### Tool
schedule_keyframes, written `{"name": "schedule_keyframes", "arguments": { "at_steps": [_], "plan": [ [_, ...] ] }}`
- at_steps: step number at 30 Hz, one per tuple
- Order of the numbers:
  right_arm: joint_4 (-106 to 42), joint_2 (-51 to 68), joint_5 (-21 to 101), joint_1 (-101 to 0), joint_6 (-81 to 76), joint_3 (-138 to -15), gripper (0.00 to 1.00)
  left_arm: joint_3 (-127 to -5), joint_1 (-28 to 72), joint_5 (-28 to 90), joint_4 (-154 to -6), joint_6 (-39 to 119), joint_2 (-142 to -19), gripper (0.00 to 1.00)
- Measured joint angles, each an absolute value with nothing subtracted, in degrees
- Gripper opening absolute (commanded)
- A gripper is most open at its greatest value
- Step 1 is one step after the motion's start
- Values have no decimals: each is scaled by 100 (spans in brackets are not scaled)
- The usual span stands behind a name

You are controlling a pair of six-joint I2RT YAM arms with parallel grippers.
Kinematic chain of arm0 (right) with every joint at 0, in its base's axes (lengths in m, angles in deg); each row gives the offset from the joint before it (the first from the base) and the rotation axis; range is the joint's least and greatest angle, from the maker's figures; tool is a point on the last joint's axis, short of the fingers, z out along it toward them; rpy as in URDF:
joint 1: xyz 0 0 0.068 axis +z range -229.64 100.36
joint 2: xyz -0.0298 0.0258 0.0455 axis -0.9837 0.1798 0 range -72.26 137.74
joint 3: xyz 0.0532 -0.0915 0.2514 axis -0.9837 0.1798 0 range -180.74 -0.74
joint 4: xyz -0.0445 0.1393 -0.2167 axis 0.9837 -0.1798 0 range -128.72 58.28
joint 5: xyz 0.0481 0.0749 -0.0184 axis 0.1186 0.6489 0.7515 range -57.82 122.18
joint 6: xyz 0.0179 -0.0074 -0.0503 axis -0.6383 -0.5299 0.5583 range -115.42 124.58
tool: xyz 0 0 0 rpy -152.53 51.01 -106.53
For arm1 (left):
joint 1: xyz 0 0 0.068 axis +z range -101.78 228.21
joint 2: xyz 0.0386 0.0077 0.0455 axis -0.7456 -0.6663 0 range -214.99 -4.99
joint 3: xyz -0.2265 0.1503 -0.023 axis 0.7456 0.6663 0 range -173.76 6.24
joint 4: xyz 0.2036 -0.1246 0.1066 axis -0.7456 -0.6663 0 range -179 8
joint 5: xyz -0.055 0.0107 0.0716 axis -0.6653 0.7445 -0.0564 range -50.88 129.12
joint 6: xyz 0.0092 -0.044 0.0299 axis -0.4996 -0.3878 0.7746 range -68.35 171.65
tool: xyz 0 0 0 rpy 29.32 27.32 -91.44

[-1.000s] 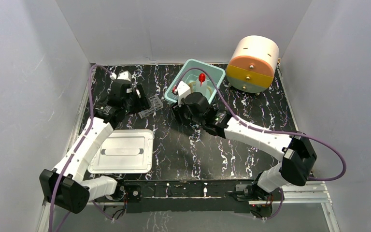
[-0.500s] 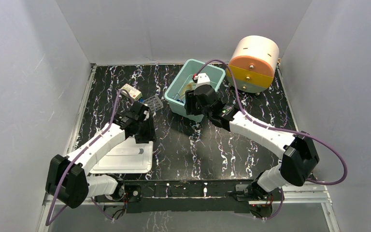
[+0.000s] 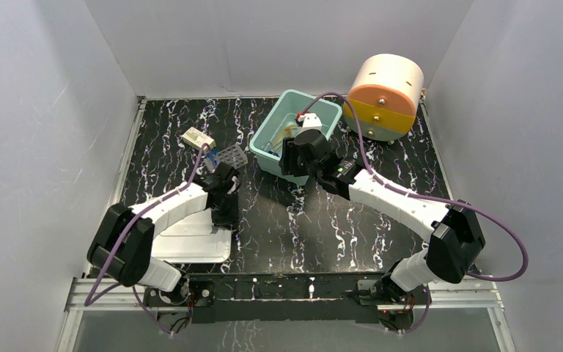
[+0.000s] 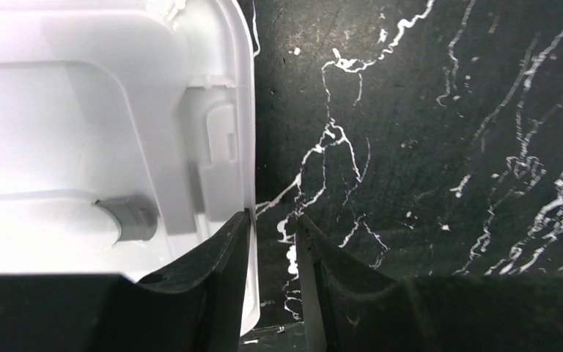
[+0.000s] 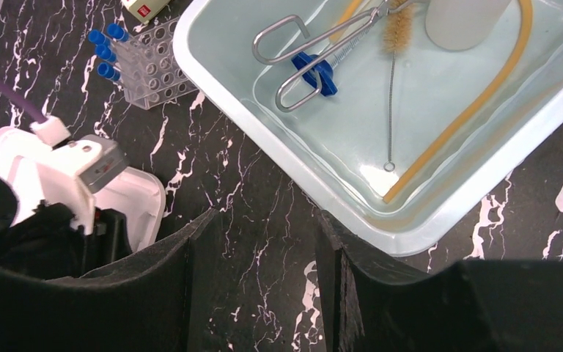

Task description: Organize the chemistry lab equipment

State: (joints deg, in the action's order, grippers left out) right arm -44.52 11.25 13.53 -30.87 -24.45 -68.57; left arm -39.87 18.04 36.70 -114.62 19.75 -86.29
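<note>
Overhead, the sorting looks well advanced. The teal bin (image 3: 267,123) already holds loose gear, while the grey tube rack (image 3: 232,156) and a small white box (image 3: 197,138) sit on the table outside it. The white lid (image 3: 183,238) lies flat, well apart from the bin. The left gripper (image 3: 226,218) is at the lid's right edge, and the right gripper (image 3: 297,158) hangs over the bin's near-left rim. A tan and yellow drum (image 3: 385,92) stands just beside the bin, out of the way.

From the left wrist, the jaws stand only narrowly apart. The lid's rim sits in the gap against one finger, with dark table showing before the other, so I judge nothing is gripped yet.

From the right wrist, the jaws are spread wide and empty above bare table. In the bin lie the metal tongs (image 5: 335,33), small blue cap (image 5: 321,73), a bristle brush (image 5: 394,29), tan rubber tubing (image 5: 469,110) and the base of the wash bottle (image 5: 462,18). The thin blue-capped tubes (image 5: 105,51) stand in the rack.

Probably left to do are the rack, the box and fitting the lid. The rack lies between lid and bin, and the right arm overhangs the bin.
</note>
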Motion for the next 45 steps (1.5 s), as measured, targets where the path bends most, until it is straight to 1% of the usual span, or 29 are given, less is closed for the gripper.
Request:
{"name": "schedule_keyframes", "arguments": {
  "at_steps": [3,5,9,11,12,19,26,28,30,34,39,45],
  "plan": [
    [-4515,1125,1373,-3087,-2515,-6857,57,-4037,1774,3696,-11423,1990,-8895,26],
    [-4535,1125,1375,-3087,-2529,-6855,57,-4081,1745,3758,-11456,1964,-8944,22],
    [-4533,1125,1373,-3089,-2537,-6851,57,-4260,1677,3981,-11659,1853,-9136,11],
    [-4535,1123,1370,-3089,-2544,-6835,57,-4323,1662,4064,-11749,1804,-9201,2],
    [-4537,1123,1368,-3089,-2544,-6831,57,-4347,1658,4107,-11790,1785,-9219,0],
    [-4528,1037,1353,-3089,-2535,-6752,57,-4693,1614,4527,-12164,1691,-9258,0],
    [-4500,970,1414,-3089,-2480,-6752,58,-5707,1666,5143,-12870,1689,-8959,0],
    [-4456,959,1545,-3089,-2395,-6744,61,-5960,1704,5202,-13038,1667,-8769,0],
    [-4316,924,1849,-3089,-2244,-6704,68,-6159,1739,5211,-13185,1608,-8576,0],
    [-3905,821,2868,-3087,-1927,-6553,79,-6376,1826,5159,-13412,1369,-8135,0],
    [-3505,961,3794,-2899,-1794,-6549,81,-6389,1940,4990,-13561,869,-7759,0],
    [-3296,1686,4653,-2519,-1755,-6770,81,-6400,2152,4949,-13665,323,-7711,0]
  ]
}}
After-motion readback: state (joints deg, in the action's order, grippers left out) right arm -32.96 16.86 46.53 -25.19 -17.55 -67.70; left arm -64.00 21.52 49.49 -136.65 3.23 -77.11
